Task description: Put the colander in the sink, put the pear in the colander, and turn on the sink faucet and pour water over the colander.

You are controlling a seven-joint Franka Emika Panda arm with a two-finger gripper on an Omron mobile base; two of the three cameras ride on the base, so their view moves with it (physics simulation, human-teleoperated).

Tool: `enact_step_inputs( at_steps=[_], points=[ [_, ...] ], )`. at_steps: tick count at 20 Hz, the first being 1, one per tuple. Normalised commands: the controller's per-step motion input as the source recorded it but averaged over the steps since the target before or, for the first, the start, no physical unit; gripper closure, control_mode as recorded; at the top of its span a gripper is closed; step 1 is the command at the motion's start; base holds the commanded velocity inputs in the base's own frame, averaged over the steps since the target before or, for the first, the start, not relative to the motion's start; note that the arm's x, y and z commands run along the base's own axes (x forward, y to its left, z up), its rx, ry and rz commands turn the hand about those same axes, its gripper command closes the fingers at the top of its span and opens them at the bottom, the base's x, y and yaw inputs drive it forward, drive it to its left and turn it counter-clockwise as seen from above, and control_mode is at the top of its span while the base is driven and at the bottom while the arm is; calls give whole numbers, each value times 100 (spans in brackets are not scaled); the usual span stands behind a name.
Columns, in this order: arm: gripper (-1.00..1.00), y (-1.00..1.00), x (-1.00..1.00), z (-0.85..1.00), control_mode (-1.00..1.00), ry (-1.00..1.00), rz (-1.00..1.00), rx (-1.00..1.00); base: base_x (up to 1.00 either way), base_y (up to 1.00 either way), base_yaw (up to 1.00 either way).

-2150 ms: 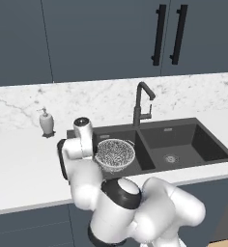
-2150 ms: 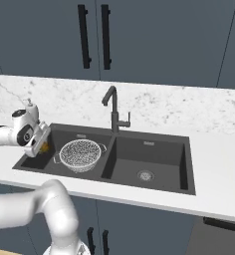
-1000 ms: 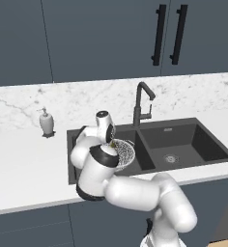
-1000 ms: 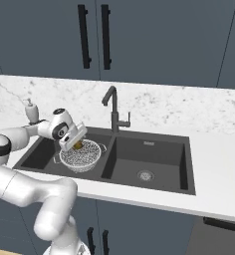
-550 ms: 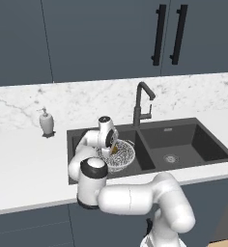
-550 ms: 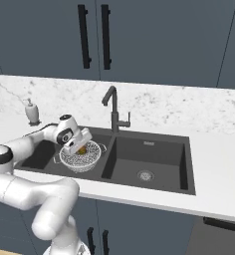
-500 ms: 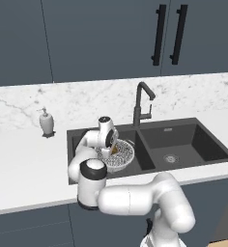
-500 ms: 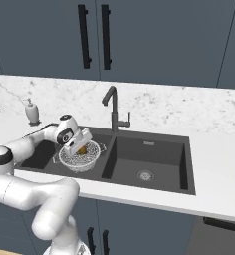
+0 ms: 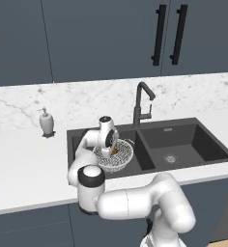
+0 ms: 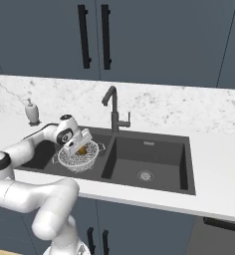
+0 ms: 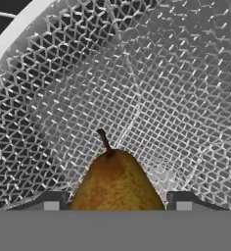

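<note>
Silvery mesh colander (image 11: 151,88) surrounds brown-orange pear (image 11: 115,182) (short stem up).

White marble counter (image 9: 24,159): soap dispenser (image 9: 47,122) standing left of sink (image 9: 183,140); colander (image 9: 117,159) in left basin.

Light is even and flat, with no glare. The sink (image 9: 183,137) basins are dim beside the bright marble counter (image 9: 24,159), and the cabinets (image 10: 154,40) above it are dark. The base views are slightly soft; the colander (image 11: 151,98) mesh looks crisp close up.
</note>
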Motion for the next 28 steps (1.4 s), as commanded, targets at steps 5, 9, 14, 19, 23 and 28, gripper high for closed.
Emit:
enact_step_inputs(
  at_steps=[5,9,14,19,23,28],
  points=[
    [-100,0,-42,1,-100,0,0,2,0,0,0],
    [-100,0,-61,31,-100,-5,0,3,0,0,0],
    [-100,0,-77,68,-100,-14,0,5,0,0,0],
    [-100,0,-72,89,-100,-17,10,3,0,0,0],
    [-100,-31,-64,84,-100,-18,23,0,0,0,0],
    [-100,-85,-42,78,-100,-19,34,2,0,0,0]
  ],
)
